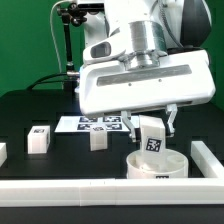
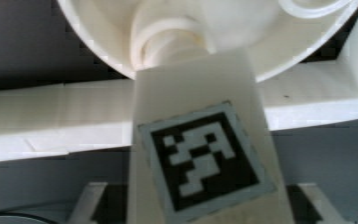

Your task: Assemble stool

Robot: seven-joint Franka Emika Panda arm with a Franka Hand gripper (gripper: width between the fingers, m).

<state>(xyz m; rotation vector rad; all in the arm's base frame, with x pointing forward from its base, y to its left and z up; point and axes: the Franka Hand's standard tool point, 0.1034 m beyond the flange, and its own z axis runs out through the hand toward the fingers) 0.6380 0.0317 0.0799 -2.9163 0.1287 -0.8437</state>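
My gripper (image 1: 152, 125) is shut on a white leg block (image 1: 152, 138) bearing a black-and-white tag, and holds it just above the round white seat (image 1: 157, 163) at the front of the table. In the wrist view the leg block (image 2: 197, 120) runs from between my fingers (image 2: 94, 203) down into a socket of the seat (image 2: 105, 30); its lower end meets the socket's ring. Two other leg blocks stand on the black table, one (image 1: 39, 138) at the exterior view's left and one (image 1: 98, 139) nearer the middle.
The marker board (image 1: 88, 124) lies flat behind the blocks. A raised white rail (image 1: 100, 189) borders the table's front, with a side rail (image 1: 207, 156) at the exterior view's right, close to the seat. A camera stand (image 1: 68, 45) rises at the back.
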